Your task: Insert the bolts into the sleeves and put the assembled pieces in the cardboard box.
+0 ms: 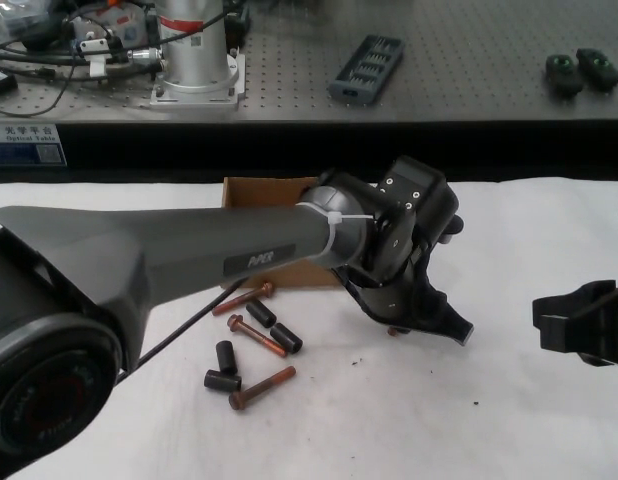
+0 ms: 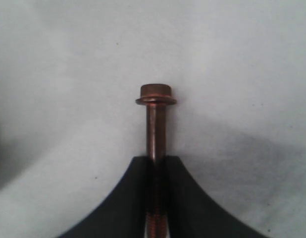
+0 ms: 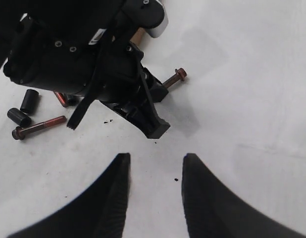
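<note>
My left gripper [image 2: 157, 159] is shut on the threaded end of a copper bolt [image 2: 156, 119], whose flanged head sticks out beyond the fingers over the white cloth. In the high view it [image 1: 421, 312] hangs low at the middle of the bench, in front of the cardboard box [image 1: 257, 191], which the arm partly hides. To its left lie three loose bolts [image 1: 257, 337] and several black sleeves [image 1: 286, 337]. My right gripper [image 3: 155, 158] stands open and empty near the right edge [image 1: 545, 325], facing the left gripper [image 3: 145, 101] and the held bolt [image 3: 176, 77].
The left arm's grey forearm [image 1: 189, 255] crosses the bench from the near left. White cloth [image 1: 509, 420] covers the front and right. Behind it, a perforated table carries a metal post [image 1: 194, 50], cables and a grey tool rack [image 1: 366, 68].
</note>
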Robot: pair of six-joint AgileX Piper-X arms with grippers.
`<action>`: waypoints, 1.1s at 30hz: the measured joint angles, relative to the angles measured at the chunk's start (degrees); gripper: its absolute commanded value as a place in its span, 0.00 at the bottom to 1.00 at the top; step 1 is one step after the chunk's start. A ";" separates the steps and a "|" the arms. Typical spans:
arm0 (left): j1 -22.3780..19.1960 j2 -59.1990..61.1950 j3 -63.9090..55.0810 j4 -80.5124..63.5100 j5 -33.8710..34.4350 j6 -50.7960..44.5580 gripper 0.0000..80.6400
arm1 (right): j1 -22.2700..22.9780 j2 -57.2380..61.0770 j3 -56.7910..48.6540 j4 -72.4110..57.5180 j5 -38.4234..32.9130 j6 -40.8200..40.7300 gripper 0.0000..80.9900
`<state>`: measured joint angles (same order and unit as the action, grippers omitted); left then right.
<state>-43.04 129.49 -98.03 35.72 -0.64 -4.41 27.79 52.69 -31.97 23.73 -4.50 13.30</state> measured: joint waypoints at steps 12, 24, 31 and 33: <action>-0.22 0.28 -7.81 22.24 -3.04 3.82 0.01 | 0.00 0.00 0.00 -2.50 0.00 0.00 0.34; 0.54 0.28 -8.66 36.16 1.20 6.05 0.01 | 0.00 0.00 0.00 -3.44 0.00 0.00 0.34; 0.65 0.42 -8.31 34.71 4.41 6.35 0.29 | 0.00 0.00 0.00 -3.44 0.00 0.00 0.34; 0.65 0.42 -8.34 34.09 4.49 6.35 0.35 | 0.00 0.00 0.00 -3.44 0.00 0.00 0.34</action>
<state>-42.39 129.91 -106.37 69.81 3.84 1.94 27.79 52.69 -31.97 20.28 -4.50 13.30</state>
